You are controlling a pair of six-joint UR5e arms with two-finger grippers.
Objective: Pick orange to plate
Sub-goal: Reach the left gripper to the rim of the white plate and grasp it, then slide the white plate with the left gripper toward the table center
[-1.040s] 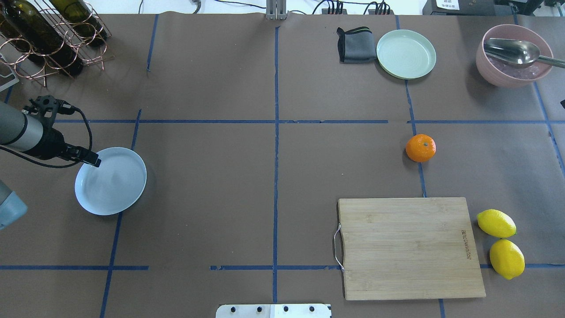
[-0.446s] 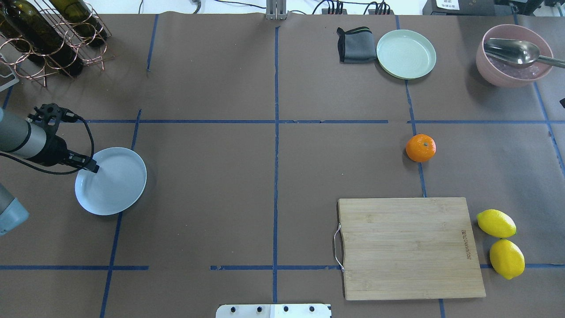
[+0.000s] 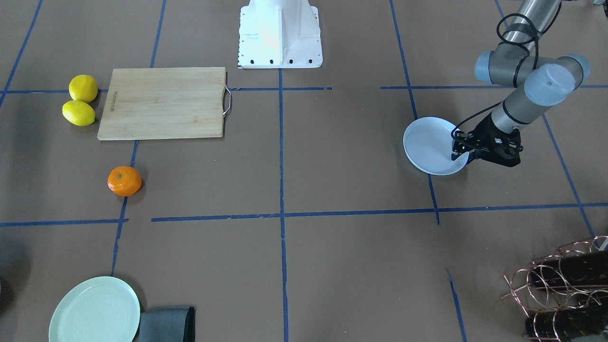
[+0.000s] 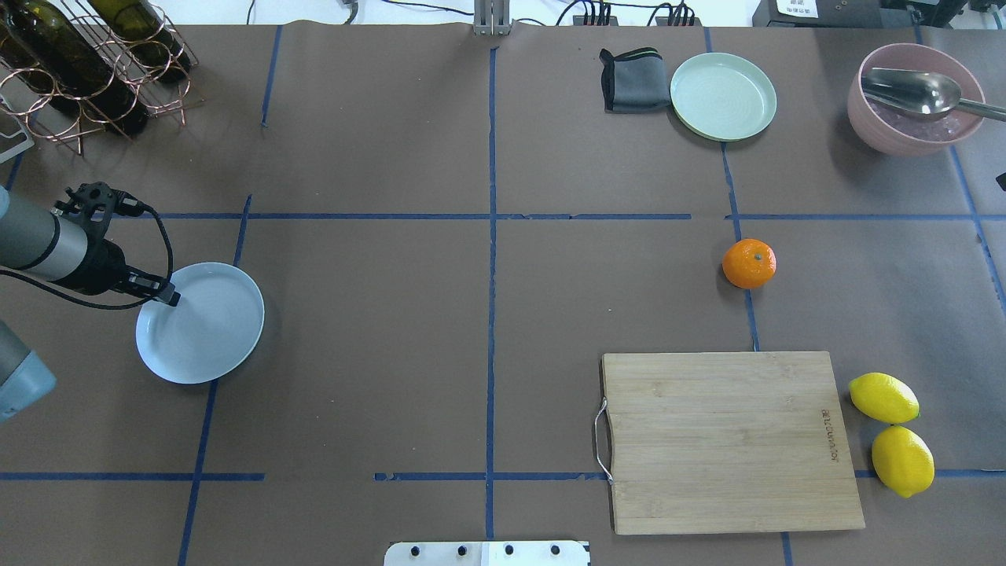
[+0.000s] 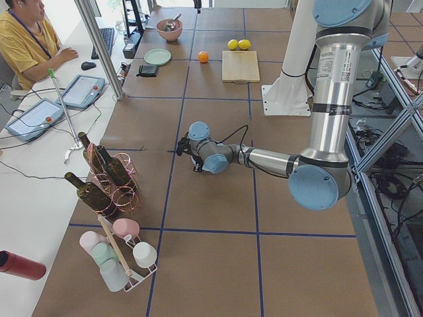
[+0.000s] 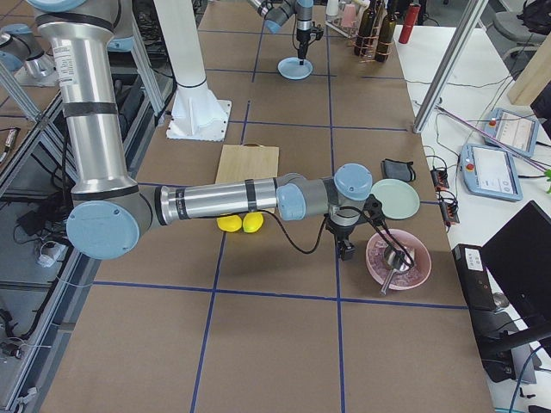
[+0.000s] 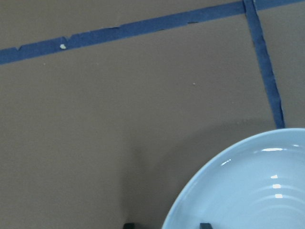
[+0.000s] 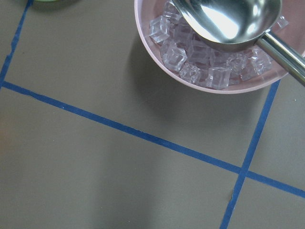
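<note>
Left end effector (image 4: 169, 298), jaws apart, straddles the left rim of the plate (image 4: 211, 330) — likely to drag it toward the orange (image 4: 749, 263).

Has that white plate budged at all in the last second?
Yes, slightly: the plate has slid toward the overhead view's right across the blue tape line, with the left pincer at its rim.

Two lemons (image 4: 884, 398) are laid beside a board (image 4: 727, 440); a cloth (image 4: 633, 79) is set beside a green plate (image 4: 723, 96); ice (image 8: 190, 52) is held in a bowl (image 4: 858, 110).
</note>
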